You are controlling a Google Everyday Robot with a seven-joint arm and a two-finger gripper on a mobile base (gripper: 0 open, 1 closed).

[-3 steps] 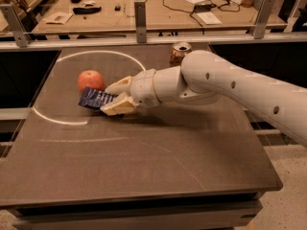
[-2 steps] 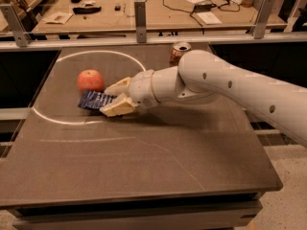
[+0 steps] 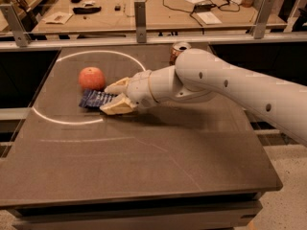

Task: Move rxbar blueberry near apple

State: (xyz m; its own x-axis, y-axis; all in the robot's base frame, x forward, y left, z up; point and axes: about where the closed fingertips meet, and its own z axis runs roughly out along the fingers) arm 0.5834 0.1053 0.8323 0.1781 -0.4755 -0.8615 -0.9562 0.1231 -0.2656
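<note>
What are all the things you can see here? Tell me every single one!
apple: one, red-orange, back left of the table, inside the white ring.
rxbar blueberry: one, dark blue, lying flat just in front of the apple.
drink can: one, orange-brown, near the table's back edge, behind the arm.
white ring: one, marked on the table's left half.
table: one, dark grey.
workbench: one, tan, behind the table, with cables and papers.
arm: one, white, reaching in from the right.
gripper: one, cream, at the bar's right end.
</note>
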